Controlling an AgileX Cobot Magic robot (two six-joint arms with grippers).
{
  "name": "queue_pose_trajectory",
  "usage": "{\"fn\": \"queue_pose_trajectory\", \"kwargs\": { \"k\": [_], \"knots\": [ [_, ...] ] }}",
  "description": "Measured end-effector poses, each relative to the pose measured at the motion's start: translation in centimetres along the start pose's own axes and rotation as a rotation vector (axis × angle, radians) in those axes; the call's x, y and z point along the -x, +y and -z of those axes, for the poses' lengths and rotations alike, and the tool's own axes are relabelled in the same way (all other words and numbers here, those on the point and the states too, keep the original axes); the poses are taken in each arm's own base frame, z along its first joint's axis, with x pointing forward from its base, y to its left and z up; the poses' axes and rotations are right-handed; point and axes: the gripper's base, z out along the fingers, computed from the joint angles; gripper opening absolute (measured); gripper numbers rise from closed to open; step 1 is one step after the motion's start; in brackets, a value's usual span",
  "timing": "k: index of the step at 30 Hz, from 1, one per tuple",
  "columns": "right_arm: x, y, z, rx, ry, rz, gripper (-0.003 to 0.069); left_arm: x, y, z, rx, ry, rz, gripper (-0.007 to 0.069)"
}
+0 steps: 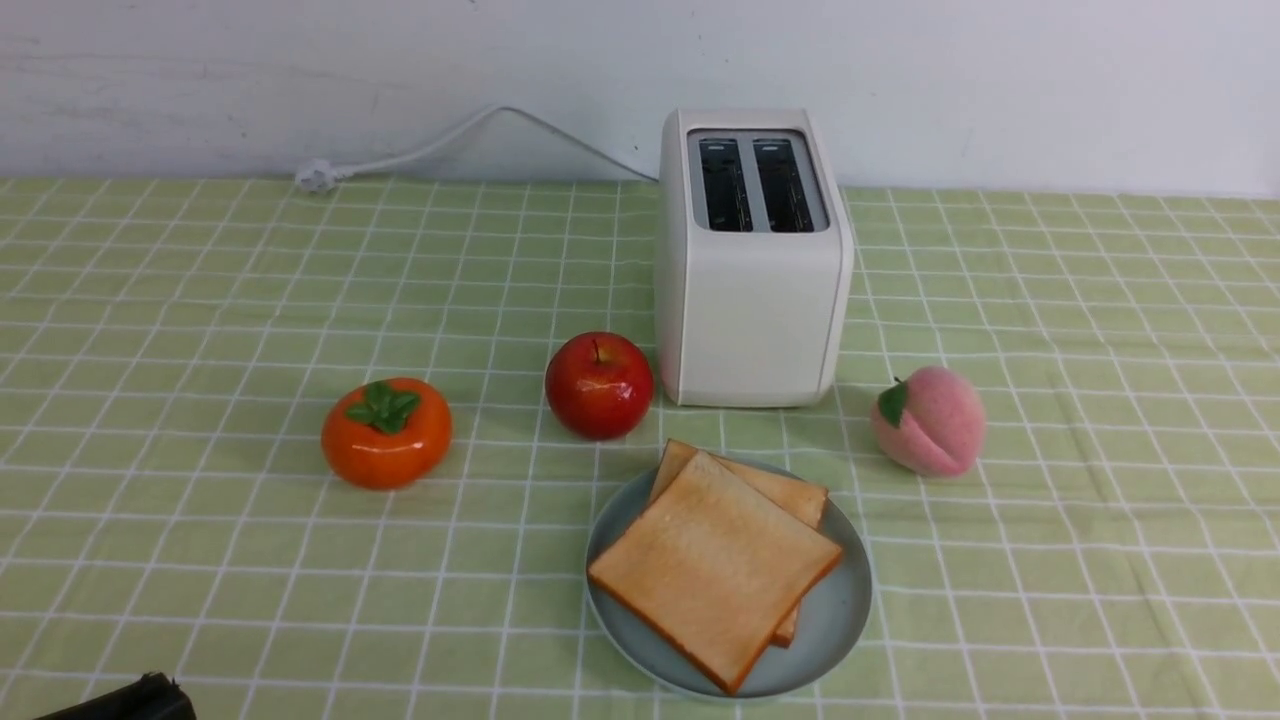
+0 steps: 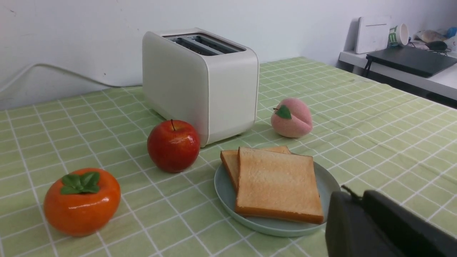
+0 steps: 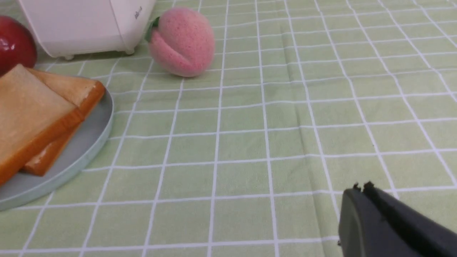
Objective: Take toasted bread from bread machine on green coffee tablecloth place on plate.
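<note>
Two slices of toasted bread (image 1: 715, 565) lie stacked and slightly fanned on the plate (image 1: 840, 620), in front of the bread machine (image 1: 752, 300). Both of its dark slots are empty. Everything rests on the green coffee tablecloth (image 1: 200, 300). In the left wrist view, my left gripper (image 2: 357, 195) hovers well up beside the plate (image 2: 328, 182) and the toasted bread (image 2: 276, 182), its fingers together and holding nothing. In the right wrist view, my right gripper (image 3: 360, 188) is shut and empty over bare cloth, well away from the plate (image 3: 89, 142).
A red apple (image 1: 598, 385) sits by the bread machine's front left corner, an orange persimmon (image 1: 386, 432) further left, and a pink peach (image 1: 928, 420) to the right. The white cord (image 1: 440, 145) runs along the back wall. A side desk (image 2: 410, 60) stands beyond the table.
</note>
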Motion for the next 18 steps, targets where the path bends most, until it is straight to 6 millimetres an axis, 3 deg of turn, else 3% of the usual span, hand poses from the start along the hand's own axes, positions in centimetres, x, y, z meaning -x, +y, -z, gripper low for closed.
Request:
{"fn": "queue_pose_trajectory", "kwargs": {
  "k": [18],
  "knots": [
    [-0.02, 0.02, 0.00, 0.002, 0.002, -0.009, -0.0009, 0.00, 0.00, 0.00, 0.000, 0.000, 0.000, 0.0049]
  ]
}}
